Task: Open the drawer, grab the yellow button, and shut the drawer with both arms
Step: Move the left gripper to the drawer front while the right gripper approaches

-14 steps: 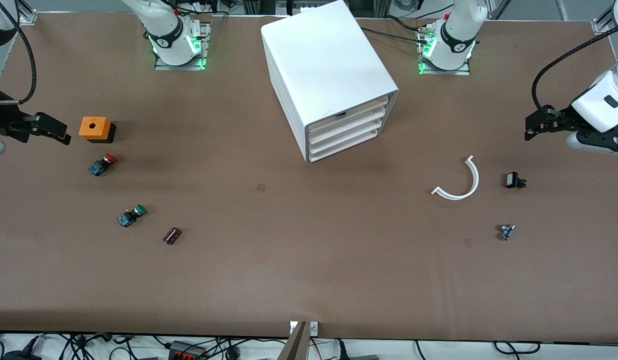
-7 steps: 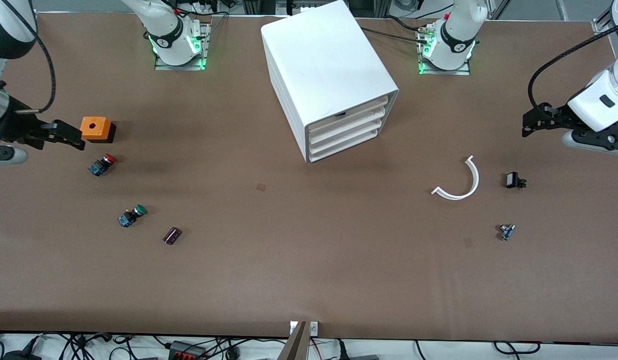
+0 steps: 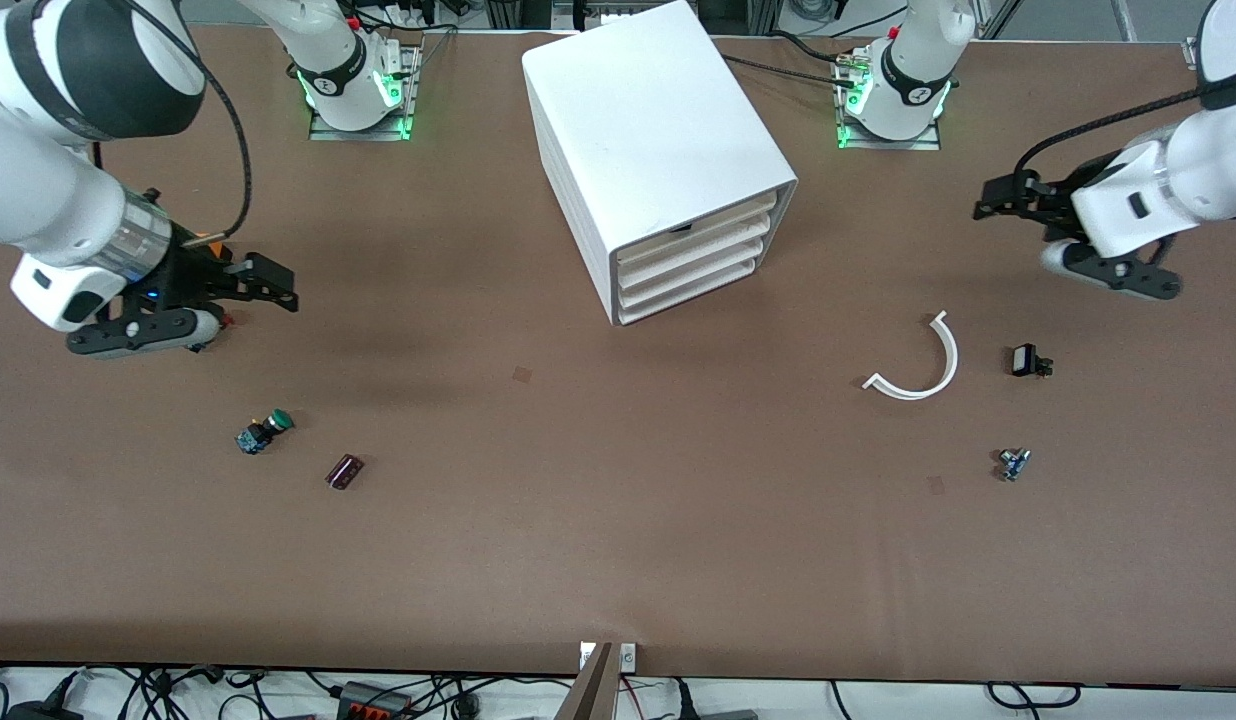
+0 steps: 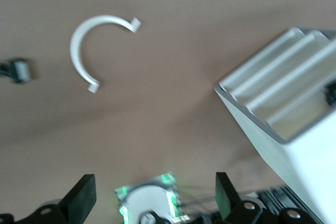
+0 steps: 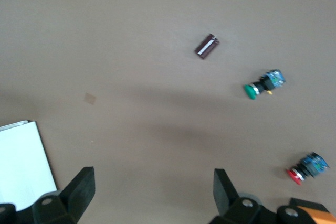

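Observation:
The white cabinet (image 3: pixel 658 140) stands at the table's middle, toward the arms' bases. Its top drawer (image 3: pixel 723 222) is shut, as are the three beneath it. It also shows in the left wrist view (image 4: pixel 296 121). The orange-yellow button is hidden. My right gripper (image 3: pixel 278 285) is open and empty, up over the table by the red-capped button (image 5: pixel 307 166), toward the right arm's end. It also shows in the right wrist view (image 5: pixel 152 186). My left gripper (image 3: pixel 990 195) is open and empty, up over the table between the cabinet and the left arm's end; it also shows in the left wrist view (image 4: pixel 153 195).
A green-capped button (image 3: pixel 263 430) and a small dark brown block (image 3: pixel 344 471) lie nearer the front camera than the right gripper. An orange box (image 5: pixel 315 214) sits under the right arm. A white arc (image 3: pixel 918 365), a small black part (image 3: pixel 1028 360) and a tiny blue part (image 3: pixel 1013 463) lie toward the left arm's end.
Both arms have swung in from the table's ends toward the cabinet. The right arm now covers the orange box and red-capped button in the front view. Both grippers stay open.

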